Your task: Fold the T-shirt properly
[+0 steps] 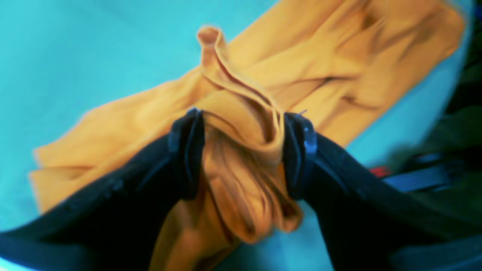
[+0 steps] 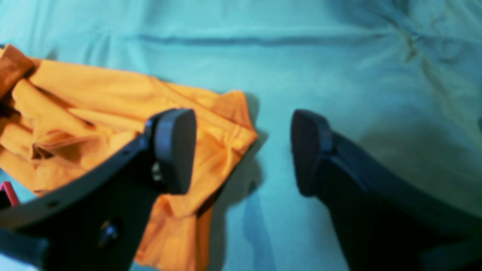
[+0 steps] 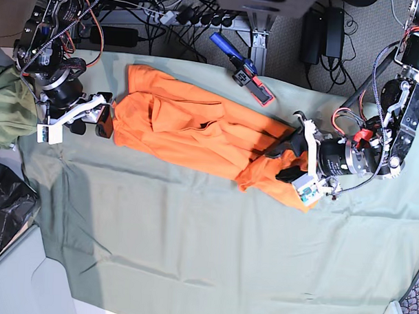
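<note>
**Orange shirt on the green cloth**

A big sage-green table cloth (image 3: 193,232) covers the table. The left gripper (image 1: 241,150) has bunched cloth of the bright orange cotton T-shirt (image 3: 197,129) between its part-open fingers. The right gripper (image 2: 243,150) is wide and holds nothing, beside the shirt's edge. A bunched olive-green garment (image 3: 8,112) lies nearby.

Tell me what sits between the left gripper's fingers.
A bunched fold of the orange T-shirt fills the gap between the left gripper fingers, shown in the left wrist view.

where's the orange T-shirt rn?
Base view: the T-shirt lies crumpled across the upper middle of the green cloth, between both arms, one end bunched inside the left pincer.
</note>
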